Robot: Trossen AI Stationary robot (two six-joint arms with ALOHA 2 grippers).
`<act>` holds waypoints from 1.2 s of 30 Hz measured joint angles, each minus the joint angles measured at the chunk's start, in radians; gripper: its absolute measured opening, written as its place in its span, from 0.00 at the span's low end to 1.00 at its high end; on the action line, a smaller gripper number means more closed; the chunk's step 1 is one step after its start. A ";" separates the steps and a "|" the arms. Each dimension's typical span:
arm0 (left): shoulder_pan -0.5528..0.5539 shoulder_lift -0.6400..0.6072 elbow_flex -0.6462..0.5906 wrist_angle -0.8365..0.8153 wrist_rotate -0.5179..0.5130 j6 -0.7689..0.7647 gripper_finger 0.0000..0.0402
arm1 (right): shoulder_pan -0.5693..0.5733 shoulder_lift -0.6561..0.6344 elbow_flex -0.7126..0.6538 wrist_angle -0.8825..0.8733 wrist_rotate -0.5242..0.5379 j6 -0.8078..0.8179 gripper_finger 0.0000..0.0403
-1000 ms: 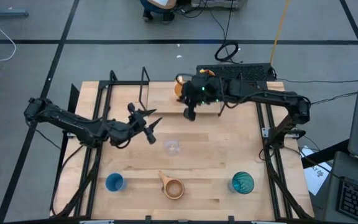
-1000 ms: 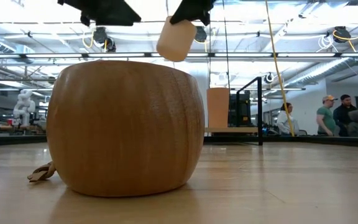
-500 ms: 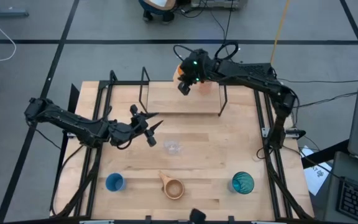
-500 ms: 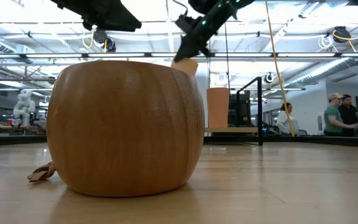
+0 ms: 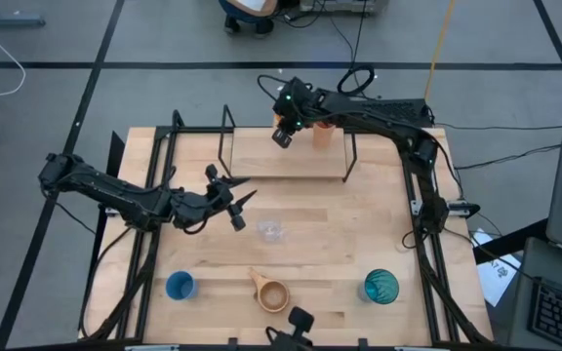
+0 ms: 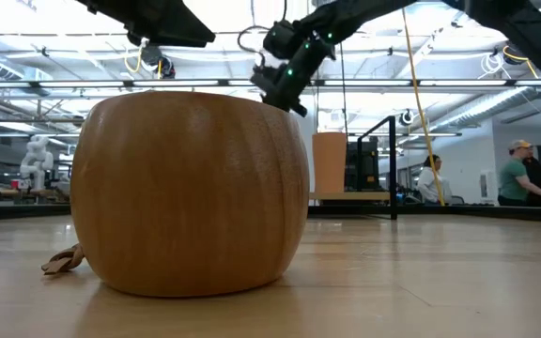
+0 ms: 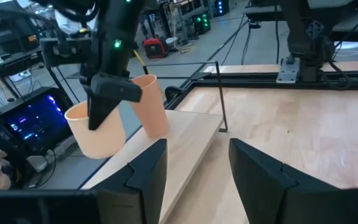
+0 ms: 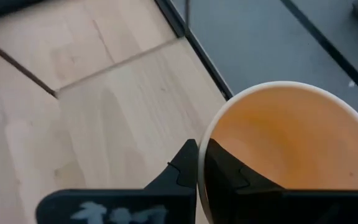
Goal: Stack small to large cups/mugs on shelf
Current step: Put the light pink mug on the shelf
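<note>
Right hand [image 5: 283, 136] is clamped on the rim of an orange cup [image 7: 97, 132], held above the shelf [image 5: 261, 156] beside the second orange cup [image 5: 322, 133]. Cup is to be lowered upright onto the shelf beside the second before release. Left hand [image 5: 238, 200] waits half-open over the bench [image 5: 320, 234], grasping nothing.

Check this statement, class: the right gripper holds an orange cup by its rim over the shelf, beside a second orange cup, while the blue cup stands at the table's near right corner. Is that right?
Not quite. The high view shows the blue cup at the near left corner; the teal tumbler stands near right. The rest holds: the right gripper pinches an orange cup by its rim over the shelf, beside the second orange cup.
</note>
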 joint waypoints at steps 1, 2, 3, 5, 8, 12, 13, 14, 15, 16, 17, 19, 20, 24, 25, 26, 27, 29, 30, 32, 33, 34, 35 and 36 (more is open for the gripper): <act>0.000 0.000 0.000 0.000 0.001 0.000 0.44 | -0.004 0.007 0.000 -0.005 -0.001 0.000 0.01; -0.001 0.000 0.000 0.001 0.004 0.000 0.44 | -0.006 0.012 0.000 -0.004 -0.001 0.000 0.01; -0.001 0.000 0.000 0.002 0.011 0.000 0.44 | -0.008 0.015 0.000 -0.002 0.000 0.000 0.01; -0.001 0.000 0.000 0.003 0.019 0.000 0.44 | -0.012 0.025 0.000 -0.005 -0.001 -0.002 0.01; -0.001 0.000 0.000 0.008 0.023 0.000 0.44 | -0.013 0.046 0.000 -0.005 -0.001 -0.013 0.01; -0.001 0.000 0.000 0.010 0.025 0.000 0.44 | -0.013 0.063 0.000 0.002 -0.001 -0.015 0.01; -0.001 0.000 0.000 0.009 0.026 0.000 0.44 | -0.013 0.065 -0.001 -0.001 -0.001 -0.016 0.01; -0.001 0.000 0.000 0.009 0.026 0.000 0.44 | -0.013 0.068 -0.001 0.001 -0.001 -0.018 0.01; -0.001 0.000 0.000 0.009 0.026 0.000 0.44 | -0.013 0.069 -0.001 0.009 -0.001 -0.019 0.01; -0.001 0.000 0.000 0.009 0.027 0.000 0.44 | -0.013 0.070 -0.001 0.010 -0.001 -0.019 0.01; -0.001 0.000 0.000 0.009 0.027 0.000 0.44 | -0.013 0.071 -0.001 0.005 -0.001 -0.019 0.01; -0.001 0.000 0.000 0.009 0.027 0.000 0.44 | -0.013 0.071 -0.001 0.005 -0.001 -0.022 0.01; -0.001 0.000 0.000 0.009 0.027 0.000 0.44 | -0.015 0.071 -0.001 0.008 -0.001 -0.023 0.02; -0.001 0.000 0.000 0.009 0.027 0.000 0.44 | -0.015 0.070 -0.001 0.007 -0.001 -0.023 0.02; -0.001 0.000 0.000 0.009 0.027 0.000 0.44 | -0.015 0.070 -0.001 0.006 -0.001 -0.023 0.02; -0.001 0.000 0.000 0.009 0.027 -0.001 0.44 | -0.015 0.070 -0.001 0.005 -0.001 -0.023 0.02; -0.001 0.000 0.000 0.009 0.028 -0.001 0.44 | -0.015 0.070 -0.001 0.006 -0.001 -0.023 0.02; -0.001 0.000 0.000 0.009 0.028 -0.002 0.44 | -0.015 0.070 -0.008 0.016 -0.001 -0.023 0.02; -0.001 0.000 0.000 0.009 0.028 -0.002 0.44 | -0.015 0.070 -0.015 0.027 -0.001 -0.023 0.02; -0.001 0.000 0.000 0.009 0.036 -0.002 0.44 | -0.015 0.070 -0.027 0.036 -0.001 -0.020 0.02; -0.001 0.000 0.000 0.009 0.045 -0.002 0.44 | -0.015 0.070 -0.031 0.036 -0.001 -0.018 0.02; -0.001 0.000 0.000 0.009 0.051 -0.002 0.44 | -0.015 0.070 -0.036 0.039 -0.001 -0.016 0.02; -0.001 0.000 0.000 0.009 0.054 -0.002 0.44 | -0.015 0.070 -0.042 0.046 -0.001 -0.016 0.02; -0.001 0.000 0.000 0.009 0.055 -0.002 0.44 | -0.015 0.070 -0.048 0.058 -0.001 -0.017 0.02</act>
